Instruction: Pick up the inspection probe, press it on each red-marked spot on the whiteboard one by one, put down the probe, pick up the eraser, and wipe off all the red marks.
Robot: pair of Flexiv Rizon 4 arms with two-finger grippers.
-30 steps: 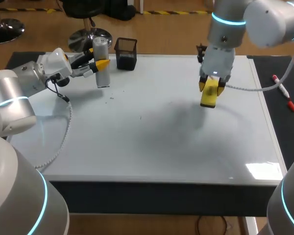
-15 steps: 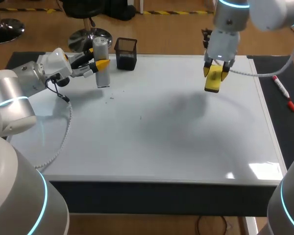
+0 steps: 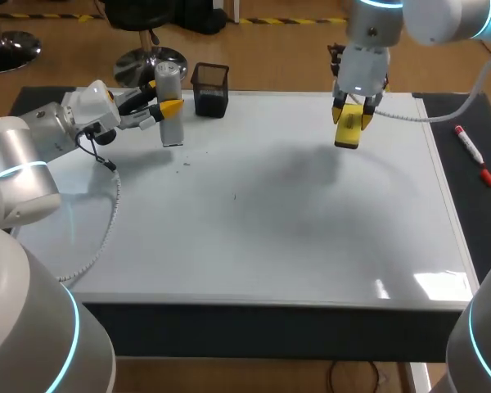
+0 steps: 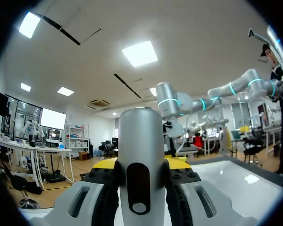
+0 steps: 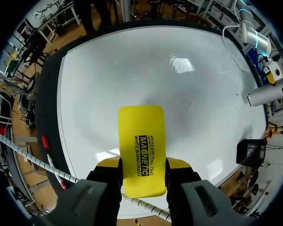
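The yellow eraser [image 3: 348, 135] is being clamped by the right jaws above the whiteboard [image 3: 254, 237], the probe [image 3: 168, 82] by the left jaws; the eraser risks being levered loose if pressed down tilted.

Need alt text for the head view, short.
The right pincer grips a yellow eraser over the far right part of a whiteboard that shows no red marks. The left pincer holds a grey probe upright at the far left, beside a black mesh cup.

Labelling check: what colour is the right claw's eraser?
Eraser is yellow with black print; clearest in right wrist view.
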